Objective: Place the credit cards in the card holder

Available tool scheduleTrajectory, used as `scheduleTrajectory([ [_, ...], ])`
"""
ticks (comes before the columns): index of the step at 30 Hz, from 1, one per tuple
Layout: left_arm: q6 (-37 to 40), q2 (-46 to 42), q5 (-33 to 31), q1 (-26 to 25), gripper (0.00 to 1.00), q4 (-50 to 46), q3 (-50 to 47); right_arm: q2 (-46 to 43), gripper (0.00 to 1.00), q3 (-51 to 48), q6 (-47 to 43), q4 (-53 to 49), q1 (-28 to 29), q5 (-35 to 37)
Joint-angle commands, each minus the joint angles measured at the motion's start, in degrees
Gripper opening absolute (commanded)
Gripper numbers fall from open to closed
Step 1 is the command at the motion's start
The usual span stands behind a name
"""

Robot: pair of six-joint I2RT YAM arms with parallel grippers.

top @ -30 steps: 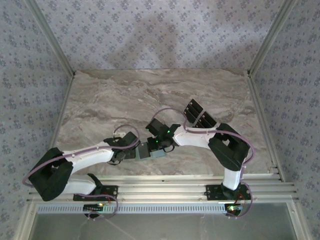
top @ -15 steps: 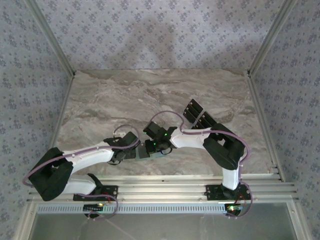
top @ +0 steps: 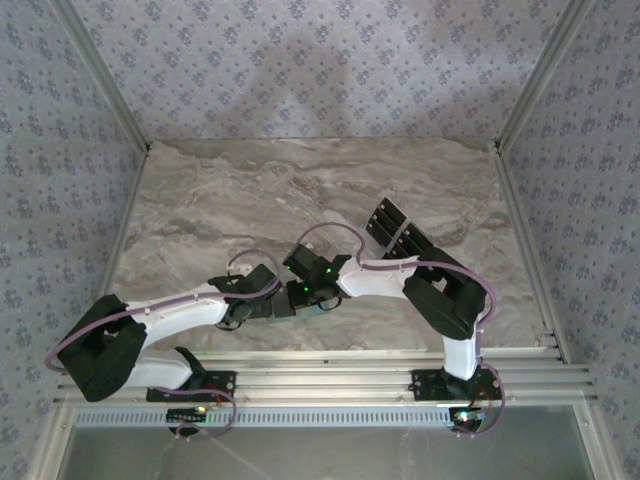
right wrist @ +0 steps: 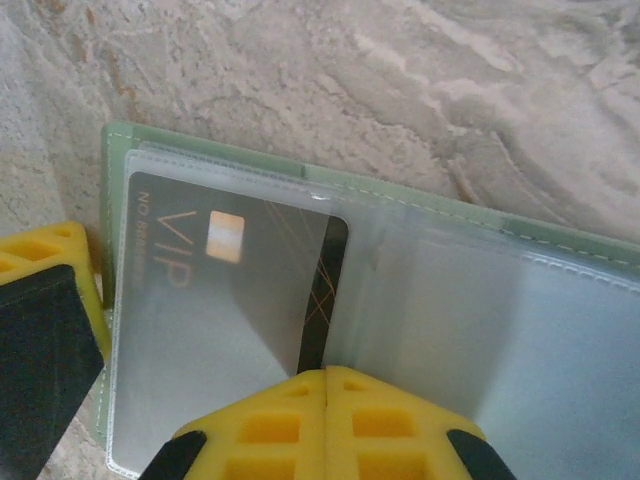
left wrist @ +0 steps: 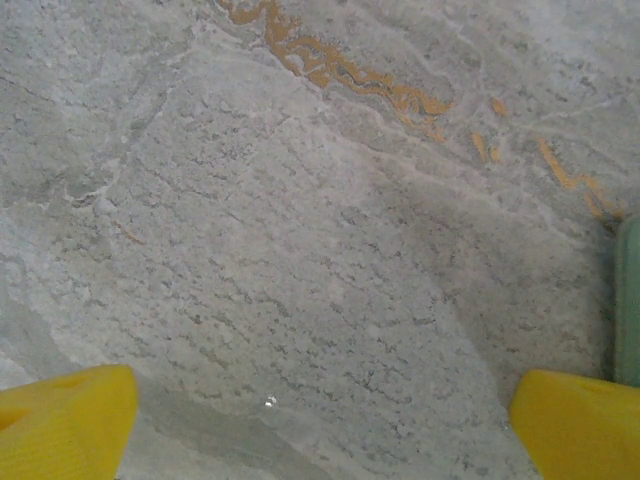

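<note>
The card holder (right wrist: 420,205) lies open on the table (left wrist: 300,200), with one black card (right wrist: 230,280) largely inside its clear sleeve and the other credit cards (top: 395,230) well apart. The right gripper (right wrist: 326,385) has its fingers pressed together at the card's near edge. The left gripper (left wrist: 320,420) stands wide apart and empty, one finger just beside the holder. Recommended: push the card flat and straight along the sleeve, bracing the holder against sliding.

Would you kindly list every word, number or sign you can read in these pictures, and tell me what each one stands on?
"VIP": on the dark card lying under clear plastic inside the green card holder.
"NO": the start of small print along that card's left edge; the rest is too blurred to read.
Loose cards in the top view: too small to read.
</note>
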Motion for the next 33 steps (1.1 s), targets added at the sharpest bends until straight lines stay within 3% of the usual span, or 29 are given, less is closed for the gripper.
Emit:
scheduleTrajectory([
  [1,-0.79,2.43,1.83,-0.51,1.00,4.46,-0.55,2.11,0.00,1.13,1.12,-0.30,1.09,-2.56],
  [4,-0.68,2.25,1.58,-0.56,1.00,4.10,-0.31,0.52,0.01,0.38,1.05,-0.61,0.48,-2.12],
  [12,0.26,2.21,0.97,-0.43,1.00,3.08,1.26,-7.32,0.13,-2.58,0.42,-1.36,-1.93,-1.42],
  [23,2.61,-5.50,-2.36,0.80,1.00,-4.38,4.85,-12.69,0.41,-5.19,-2.21,-5.07,-5.10,1.15],
  [33,3.41,-9.10,0.29,0.71,1.00,-4.17,6.21,-9.64,0.46,-3.84,-5.43,-7.15,-5.38,2.61],
])
